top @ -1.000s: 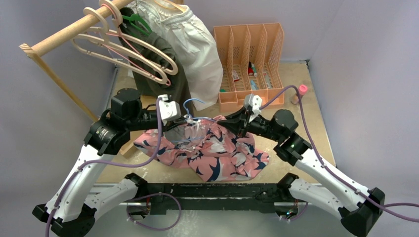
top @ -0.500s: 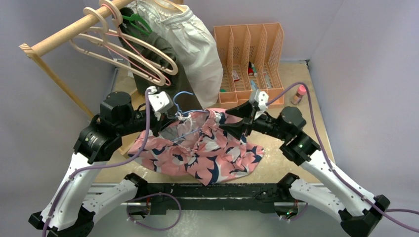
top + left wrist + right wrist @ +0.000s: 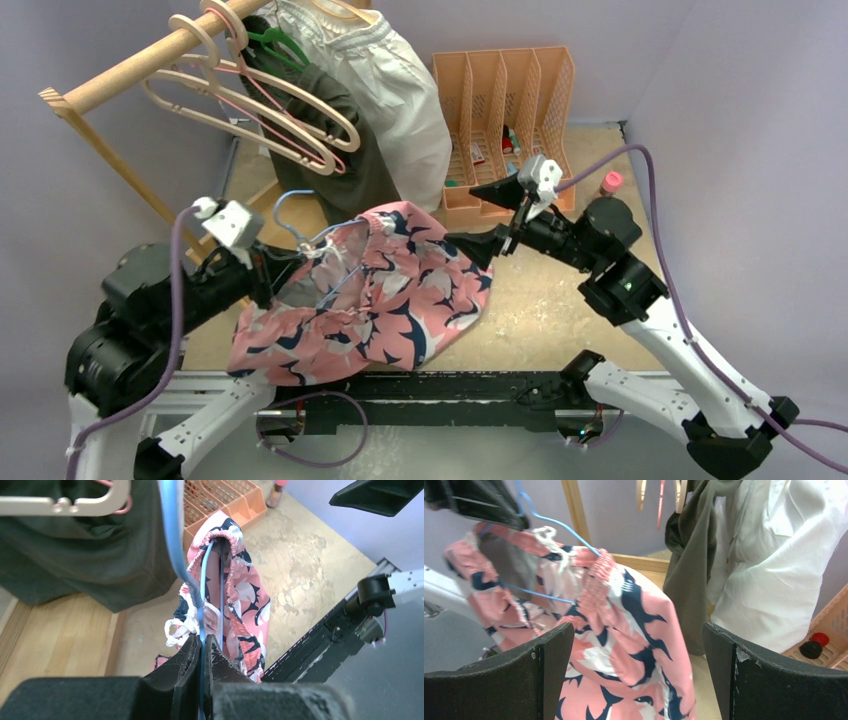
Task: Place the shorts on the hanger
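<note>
— What have your claws got hold of?
— My left claw (image 3: 202, 656) is clenched tight on the thin blue wire of the hanger (image 3: 171, 535). My right claw (image 3: 639, 665) is spread wide and grips nothing.
— And the shorts (image 3: 400, 290)?
— They droop between my two arms, with the gathered waistband pulled over the hanger's wire. My right claw sits just beside their right edge.
— Further back?
— A dark green garment (image 3: 345, 150) and a white one (image 3: 400, 95) hang from the wooden rail (image 3: 130, 70). To their right stands an orange file rack (image 3: 505, 110).
</note>
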Robot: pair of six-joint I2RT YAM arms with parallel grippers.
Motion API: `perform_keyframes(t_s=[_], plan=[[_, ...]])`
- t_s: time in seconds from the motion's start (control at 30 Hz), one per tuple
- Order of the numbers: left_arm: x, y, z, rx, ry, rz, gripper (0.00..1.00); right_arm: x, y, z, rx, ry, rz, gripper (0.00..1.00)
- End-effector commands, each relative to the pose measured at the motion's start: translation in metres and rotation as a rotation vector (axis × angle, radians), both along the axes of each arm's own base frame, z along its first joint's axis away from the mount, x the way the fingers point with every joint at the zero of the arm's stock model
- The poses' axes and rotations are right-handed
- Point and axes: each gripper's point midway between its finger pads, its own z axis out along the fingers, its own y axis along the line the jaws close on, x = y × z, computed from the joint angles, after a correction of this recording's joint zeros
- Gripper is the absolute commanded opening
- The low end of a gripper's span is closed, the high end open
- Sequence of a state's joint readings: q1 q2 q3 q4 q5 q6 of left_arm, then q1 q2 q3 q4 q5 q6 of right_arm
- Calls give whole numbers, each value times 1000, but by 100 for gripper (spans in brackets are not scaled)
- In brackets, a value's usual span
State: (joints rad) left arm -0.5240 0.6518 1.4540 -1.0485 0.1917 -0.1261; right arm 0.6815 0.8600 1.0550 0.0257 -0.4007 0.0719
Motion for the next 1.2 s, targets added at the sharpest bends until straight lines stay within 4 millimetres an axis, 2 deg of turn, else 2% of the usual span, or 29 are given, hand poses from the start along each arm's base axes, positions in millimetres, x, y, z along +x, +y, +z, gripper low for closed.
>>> perform_keyframes(t_s=[0.0, 0.27, 0.43, 0.63, 0.77, 1.0, 1.17], plan=[[-4, 28, 7, -104, 56, 197, 0, 20, -4, 29, -18, -44, -85, 100], [-10, 66, -20, -175, 128, 437, 0, 33, 3, 34, -39, -9, -103, 100], [-7, 93, -19, -172, 100, 588, 0, 33, -4, 32, -39, -4, -135, 100], [-3, 128, 4, -175, 9, 760, 0, 34, -12, 29, -55, -21, -170, 100], [8, 145, 28, -135, -87, 849, 0, 35, -11, 32, -62, -22, -169, 100], [42, 154, 72, -107, -199, 990, 0, 34, -10, 32, -64, -19, -160, 100], [61, 158, 96, -87, -244, 1073, 0, 31, -11, 35, -58, -18, -157, 100]])
